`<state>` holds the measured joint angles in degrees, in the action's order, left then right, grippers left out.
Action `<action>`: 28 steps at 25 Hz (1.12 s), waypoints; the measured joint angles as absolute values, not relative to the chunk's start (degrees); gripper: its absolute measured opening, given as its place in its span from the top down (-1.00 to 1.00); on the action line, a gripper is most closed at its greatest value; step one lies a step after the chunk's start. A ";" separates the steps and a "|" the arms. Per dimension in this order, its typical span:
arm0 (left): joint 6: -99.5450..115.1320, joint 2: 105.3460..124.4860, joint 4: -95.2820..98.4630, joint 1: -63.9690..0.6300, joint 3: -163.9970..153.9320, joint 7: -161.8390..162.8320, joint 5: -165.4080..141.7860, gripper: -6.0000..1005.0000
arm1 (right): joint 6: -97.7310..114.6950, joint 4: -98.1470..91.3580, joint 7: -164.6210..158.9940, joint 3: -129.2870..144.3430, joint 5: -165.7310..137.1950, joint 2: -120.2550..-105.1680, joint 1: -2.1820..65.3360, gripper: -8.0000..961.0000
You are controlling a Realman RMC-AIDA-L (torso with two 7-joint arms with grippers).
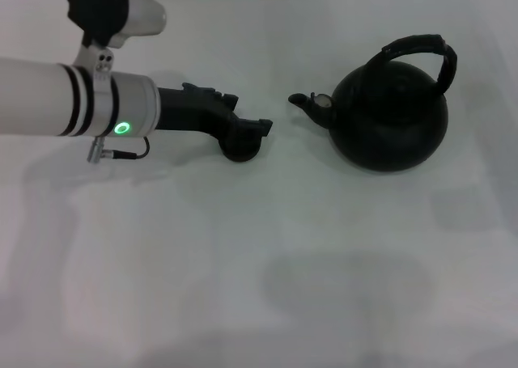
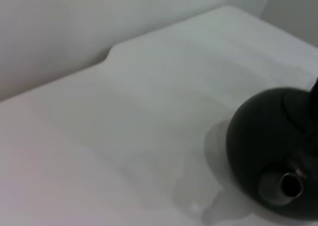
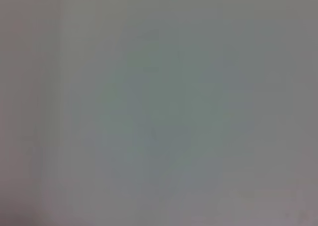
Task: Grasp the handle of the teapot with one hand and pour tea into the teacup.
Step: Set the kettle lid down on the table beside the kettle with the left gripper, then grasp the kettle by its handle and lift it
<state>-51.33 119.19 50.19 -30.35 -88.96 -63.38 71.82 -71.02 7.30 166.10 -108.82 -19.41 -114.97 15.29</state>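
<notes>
Left gripper [image 1: 247, 133] reaches over the white tabletop [image 1: 243, 263], apparently clasping the teacup [image 1: 241, 150]; the teapot [image 1: 390, 117], spout facing it, stands near beyond its fingertips.

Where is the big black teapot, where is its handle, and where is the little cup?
teapot [image 1: 392, 125]: head view, on the round belly.
handle [image 1: 414, 44]: head view, on top of the arch.
teacup [image 1: 240, 150]: head view, on its dark side, under the left gripper [image 1: 257, 130].
</notes>
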 joint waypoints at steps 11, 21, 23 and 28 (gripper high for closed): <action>-51.05 118.93 59.35 -11.87 -85.62 -88.97 95.01 -0.56 | -73.50 12.62 162.01 -103.81 -21.28 -112.40 8.74 -0.75; -59.31 118.92 48.47 -2.15 -81.28 -125.58 127.70 -0.55 | -59.79 46.52 145.37 -102.76 -41.68 -114.11 -8.75 -0.74; -64.48 118.92 42.29 -2.21 -80.31 -132.80 133.60 -0.55 | -54.16 54.51 143.19 -101.25 -46.54 -115.58 -12.00 -0.74; -74.46 118.93 30.68 -2.59 -79.92 -144.87 144.57 -0.55 | -46.95 64.32 137.22 -93.93 -50.14 -115.18 -14.07 -0.74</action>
